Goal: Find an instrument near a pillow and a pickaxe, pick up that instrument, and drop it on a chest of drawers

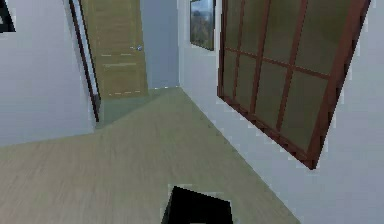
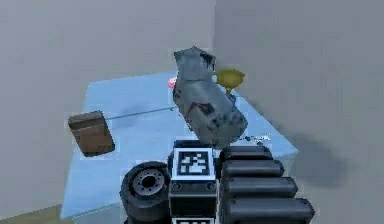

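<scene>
Nearest the lens in the arm side view: dark ribbed arm (image 2: 255,185), cut off by the bottom edge, with a white marker square (image 2: 192,164) at its far end and a second one half cropped below. Just beside the markers, toward the view's left, the dark round body of the hand (image 2: 150,190); far end and fingers too murky to make out against the table behind. Holding something or nothing: cannot tell.

Beyond the hand, light blue table (image 2: 130,100) set in a grey wall (image 2: 300,60) corner, near edge hidden by arm and hand. Straight out past the hand, on or over that table, tilted grey lumpy mass (image 2: 205,98), shape unclear. Just behind the mass and partly covered by it, small yellow flared thing (image 2: 232,78), maybe the instrument, too small to be sure. At the mass's other side, pink-red sliver (image 2: 172,82), mostly hidden. Out from the hand toward the view's left, well apart from the mass, brown box (image 2: 90,133) on the table.

Forward view: dark block (image 1: 196,206) clipped by the bottom edge, pale floor (image 1: 120,150), wooden door (image 1: 115,50) at the far end, framed picture (image 1: 202,22) cut by the top edge, brown-framed window (image 1: 285,70) along the right.
</scene>
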